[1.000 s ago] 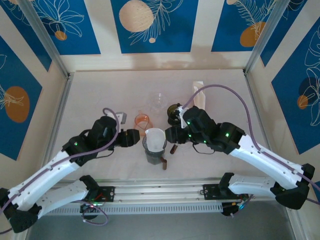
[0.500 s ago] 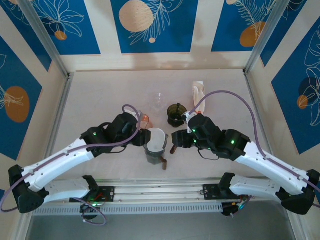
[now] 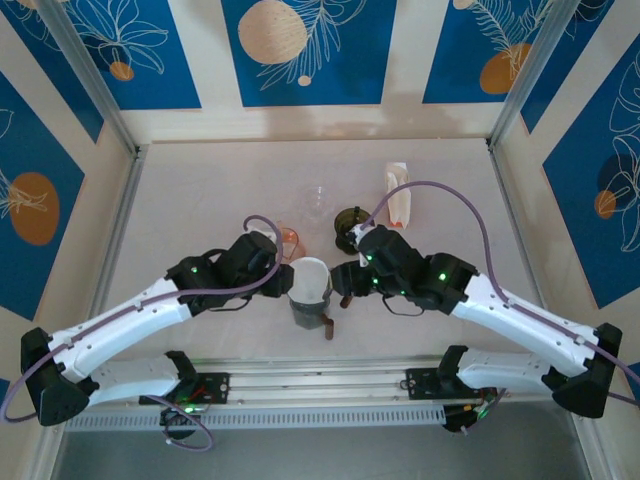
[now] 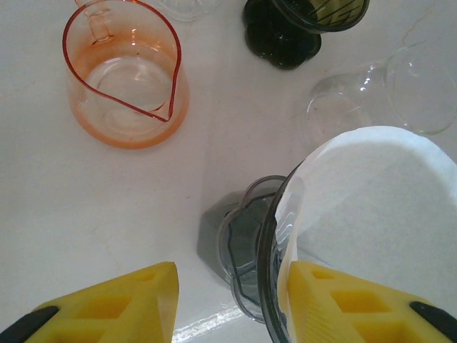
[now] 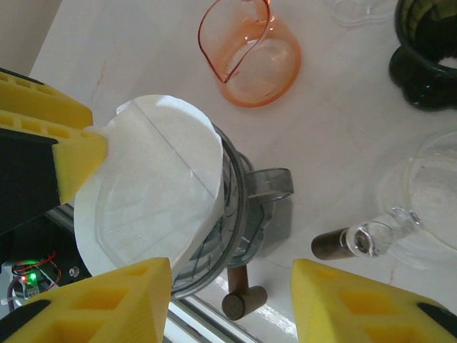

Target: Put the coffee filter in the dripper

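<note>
The filter (image 5: 153, 186) is already in the dripper (image 5: 239, 214), opened into a cone in its mouth, but it sits crooked. On the side facing the left arm the paper stands proud of the dripper's rim and laps over it, so it's prob. not seated yet.

The left gripper (image 4: 230, 279) comes at that side w/ fingers apart, straddling the rim. One finger (image 5: 78, 164) touches the paper's raised edge and the other hangs outside the dripper w/ a clear gap, so nothing is clamped. That placing looks meant to press the high edge down w/o crushing the cone.

The right gripper (image 5: 232, 282) hovers at the opposite side of the dripper, over a brown knob (image 5: 243, 300) beside it, fingers apart and holding nothing. It's likely there to steady the dripper, b/c a one-sided push could tip it.

On the far side of the dripper stand an orange jug (image 5: 250, 57) and a dark cup (image 5: 425, 64). A clear glass vessel (image 5: 428, 186) sits beside the dripper, right-arm side.

What's left, as a judgement: a gentle downward push on the paper.
</note>
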